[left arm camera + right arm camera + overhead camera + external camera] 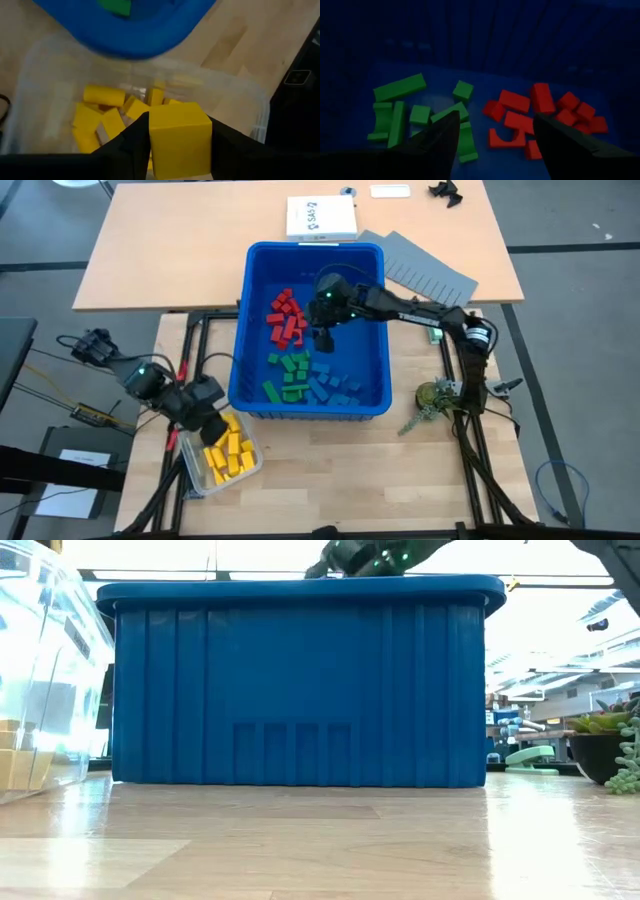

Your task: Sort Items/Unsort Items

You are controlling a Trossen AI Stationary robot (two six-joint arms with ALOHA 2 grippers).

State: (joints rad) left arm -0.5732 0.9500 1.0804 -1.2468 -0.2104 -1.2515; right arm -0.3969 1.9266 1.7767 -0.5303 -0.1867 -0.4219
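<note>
Over the clear plastic tub [240,95] of smooth yellow blocks [229,452], my left gripper [177,145] pinches a squarish yellow block [179,137], flat face forward. Inside the blue bin [248,310], my right gripper [495,140] hangs spread above red blocks [540,115] and green blocks [415,112], lying at mixed angles.

A robotics lab or test workspace is indicated. A light wooden table [300,470] is set on a grey floor, and two dark robot arms are mounted on a black metal frame [195,330] with loose cables [560,480] alongside. Beyond the table, a bright open room with desks is seen.
</note>
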